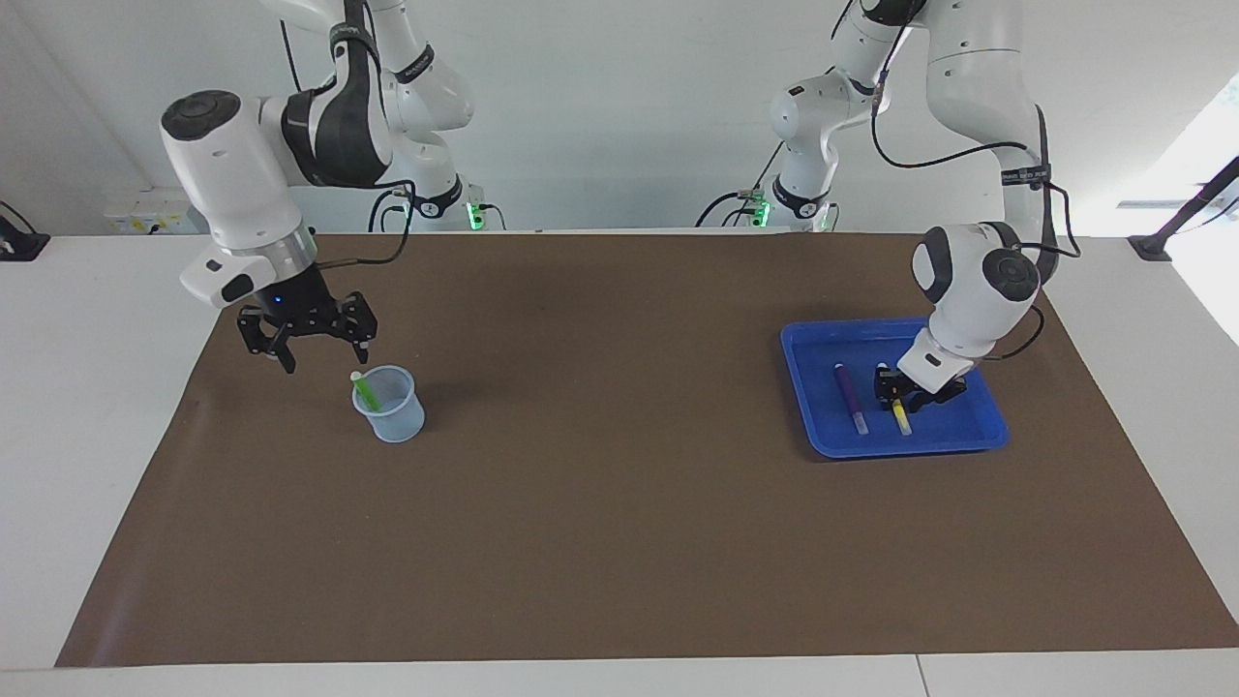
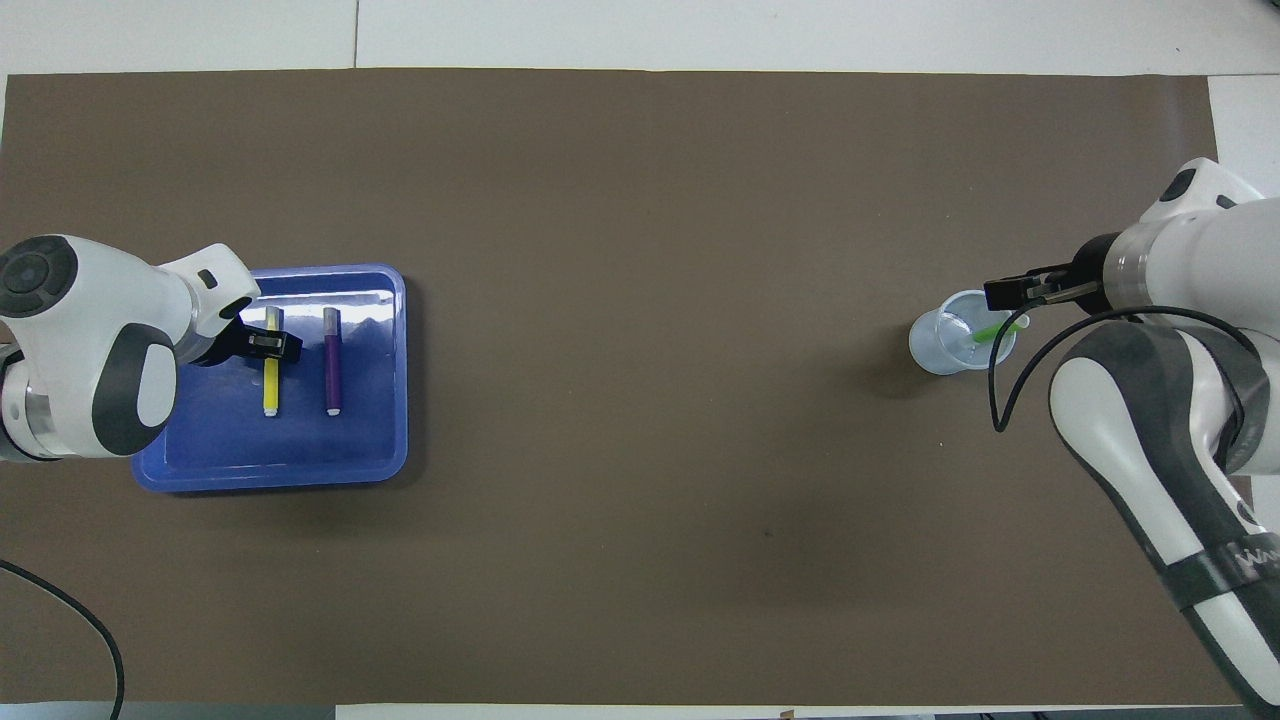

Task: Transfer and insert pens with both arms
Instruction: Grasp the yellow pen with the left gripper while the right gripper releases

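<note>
The green pen (image 1: 365,387) stands tilted in a clear plastic cup (image 1: 390,411) toward the right arm's end of the table; it also shows in the overhead view (image 2: 990,333) inside the cup (image 2: 945,345). My right gripper (image 1: 326,360) hangs open and empty just above and beside the cup, and shows over its rim in the overhead view (image 2: 1005,293). The yellow pen (image 1: 902,416) and the purple pen (image 1: 850,397) lie side by side in the blue tray (image 1: 803,407). My left gripper (image 1: 902,389) is down in the tray at the yellow pen (image 2: 270,385), at its end farther from the robots. The purple pen (image 2: 332,360) lies free.
The blue tray (image 2: 395,300) sits toward the left arm's end of a brown mat (image 1: 619,484) that covers the table. The white bases of my two arms, with green lights (image 1: 474,215), stand at the robots' edge of the table.
</note>
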Motion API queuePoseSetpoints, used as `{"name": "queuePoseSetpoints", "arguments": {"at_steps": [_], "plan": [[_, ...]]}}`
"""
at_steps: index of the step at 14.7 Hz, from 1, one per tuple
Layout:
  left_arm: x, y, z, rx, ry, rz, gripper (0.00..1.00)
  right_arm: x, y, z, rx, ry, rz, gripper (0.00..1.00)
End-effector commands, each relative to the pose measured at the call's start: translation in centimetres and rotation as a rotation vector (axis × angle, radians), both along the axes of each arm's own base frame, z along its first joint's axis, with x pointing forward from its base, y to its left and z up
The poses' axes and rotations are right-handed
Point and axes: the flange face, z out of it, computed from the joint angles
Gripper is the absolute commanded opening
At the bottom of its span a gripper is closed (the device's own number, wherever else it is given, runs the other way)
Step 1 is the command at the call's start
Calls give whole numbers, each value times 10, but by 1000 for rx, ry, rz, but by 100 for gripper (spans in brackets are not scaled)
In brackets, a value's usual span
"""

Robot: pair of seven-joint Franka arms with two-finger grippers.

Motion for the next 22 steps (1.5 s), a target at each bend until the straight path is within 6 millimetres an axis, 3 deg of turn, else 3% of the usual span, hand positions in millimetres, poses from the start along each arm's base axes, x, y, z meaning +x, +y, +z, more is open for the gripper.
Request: {"name": "queuePoseSetpoints", "arguments": {"at_steps": [1, 3, 6, 8, 11, 14, 17, 22], "plan": [[-2, 6, -7, 18, -6, 8, 0, 2, 7, 41, 0, 33, -61, 100], [-1, 8, -7, 17, -8, 12, 0, -3, 28, 63, 0, 67, -66, 100], [2, 9, -4, 18, -8, 16, 0, -7, 59, 77, -26, 81, -90, 100], [8, 11, 6, 20, 2, 22, 0, -11, 64, 92, -31, 100, -89, 100], [20, 12, 31, 27, 41, 34, 0, -19, 66, 100, -34, 121, -85, 100], [29, 8, 61, 22, 87, 45, 0, -24, 55, 105, -34, 126, -104, 100], [35, -4, 103, -49, 142, 145, 0, -26, 46, 109, -31, 123, -121, 100], [37, -57, 182, -229, 269, 515, 0, -26, 41, 120, -32, 137, -131, 100]]}}
